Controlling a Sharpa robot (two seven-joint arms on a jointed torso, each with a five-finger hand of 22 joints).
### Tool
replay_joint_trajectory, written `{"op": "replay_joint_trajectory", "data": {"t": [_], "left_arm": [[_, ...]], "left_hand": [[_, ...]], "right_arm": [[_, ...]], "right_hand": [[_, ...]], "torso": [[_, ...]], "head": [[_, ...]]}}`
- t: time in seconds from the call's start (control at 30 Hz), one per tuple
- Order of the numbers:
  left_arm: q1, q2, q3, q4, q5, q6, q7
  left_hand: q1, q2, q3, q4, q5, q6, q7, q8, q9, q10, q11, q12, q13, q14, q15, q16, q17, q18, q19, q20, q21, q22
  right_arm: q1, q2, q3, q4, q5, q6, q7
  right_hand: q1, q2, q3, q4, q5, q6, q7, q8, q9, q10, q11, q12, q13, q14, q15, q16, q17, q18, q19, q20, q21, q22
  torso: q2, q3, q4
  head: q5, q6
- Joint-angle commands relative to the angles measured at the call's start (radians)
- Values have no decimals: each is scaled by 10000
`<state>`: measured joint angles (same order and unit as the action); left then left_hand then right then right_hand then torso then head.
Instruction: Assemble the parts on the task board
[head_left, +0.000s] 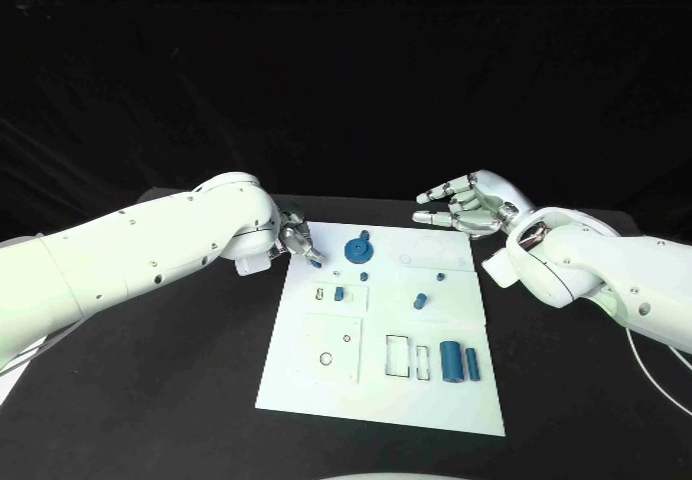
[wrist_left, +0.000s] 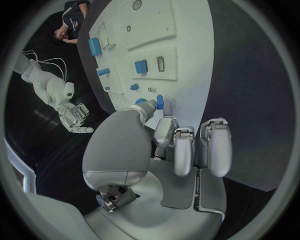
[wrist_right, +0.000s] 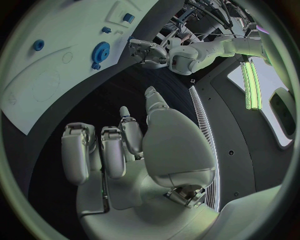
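Left hand (head_left: 296, 243), upper left of the task board (head_left: 378, 395), pinches a small blue peg (wrist_left: 160, 102), judged awaiting insertion; right hand (head_left: 464, 204) spread, idle.

No readable text anywhere, no labels, no brands, no numbers, board (head_left: 433, 395) marked only with outlines

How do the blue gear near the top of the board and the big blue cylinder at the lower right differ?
The blue gear is a round, toothed disc near the task board's far edge, close to the left hand. The big blue cylinder is smooth and long, near the board's near right corner, far from both hands, with a thinner blue pin beside it. Both are blue, sit on the white board, and neither is held.
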<state>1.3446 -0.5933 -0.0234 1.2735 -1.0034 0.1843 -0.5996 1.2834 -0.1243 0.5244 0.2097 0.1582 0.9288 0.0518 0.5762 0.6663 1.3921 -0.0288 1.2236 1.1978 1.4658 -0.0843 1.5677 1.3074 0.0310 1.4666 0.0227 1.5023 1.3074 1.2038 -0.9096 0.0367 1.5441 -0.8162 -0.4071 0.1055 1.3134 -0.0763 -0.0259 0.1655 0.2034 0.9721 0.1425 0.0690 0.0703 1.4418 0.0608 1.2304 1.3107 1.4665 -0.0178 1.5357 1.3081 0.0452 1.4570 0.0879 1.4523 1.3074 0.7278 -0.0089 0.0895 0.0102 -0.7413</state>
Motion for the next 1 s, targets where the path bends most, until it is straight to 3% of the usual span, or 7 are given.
{"op": "replay_joint_trajectory", "data": {"t": [0.03, 0.3, 0.53, 1.0], "left_arm": [[-118, -241, -43, 520, 168, -836, 55], [-528, -833, -90, 1663, -423, -1551, 28], [-796, -1034, -97, 2124, -868, -1729, -51], [-896, -1068, -97, 2242, -1160, -1530, -314]], "left_hand": [[-137, -36, 1373, -1257, 63, 22, -86, 83, 29, 50, -11, 12, -19, 1050, 3, 31, 2634, -77, 642, -1, -8, 1872], [-254, -125, 1564, -1344, 139, 45, -108, 159, 78, 102, -34, 50, 7, 1050, -17, 31, 2634, -92, 671, -20, 35, 1923], [-290, -155, 1627, -1373, 148, 56, -117, 184, 92, 128, -43, 78, 33, 1050, -24, 31, 2634, -97, 682, -26, 52, 1943], [-332, -209, 1713, -1423, 150, 73, -130, 218, 111, 158, -56, 114, 67, 1050, -34, 31, 2634, -99, 687, -36, 57, 1950]], "right_arm": [[-7, -13, -5, 18, -82, 146, 1], [-9, -32, -15, 19, -82, 153, 0], [-20, -30, -21, 15, -81, 158, 5], [-47, -31, -24, 13, -82, 166, 10]], "right_hand": [[-38, 57, -79, -7, 42, 82, 10, -23, 3, -25, -52, 3, 666, 930, -8, -34, 2197, 77, -20, -20, -53, 190], [-38, 57, -79, -7, 42, 82, 10, -23, 3, -25, -52, 3, 666, 930, -8, -34, 2197, 77, -20, -20, -53, 190], [-38, 57, -79, -7, 42, 82, 10, -23, 3, -25, -52, 3, 666, 930, -8, -34, 2197, 77, -20, -20, -53, 190], [-38, 57, -79, -7, 42, 82, 10, -23, 3, -25, -52, 3, 666, 930, -8, -34, 2197, 77, -20, -20, -53, 190]], "torso": [[3, -11, 16], [-39, -20, 70], [-21, -23, 43], [-14, -10, 38]], "head": [[7, -31], [15, -102], [36, -107], [31, -140]]}}
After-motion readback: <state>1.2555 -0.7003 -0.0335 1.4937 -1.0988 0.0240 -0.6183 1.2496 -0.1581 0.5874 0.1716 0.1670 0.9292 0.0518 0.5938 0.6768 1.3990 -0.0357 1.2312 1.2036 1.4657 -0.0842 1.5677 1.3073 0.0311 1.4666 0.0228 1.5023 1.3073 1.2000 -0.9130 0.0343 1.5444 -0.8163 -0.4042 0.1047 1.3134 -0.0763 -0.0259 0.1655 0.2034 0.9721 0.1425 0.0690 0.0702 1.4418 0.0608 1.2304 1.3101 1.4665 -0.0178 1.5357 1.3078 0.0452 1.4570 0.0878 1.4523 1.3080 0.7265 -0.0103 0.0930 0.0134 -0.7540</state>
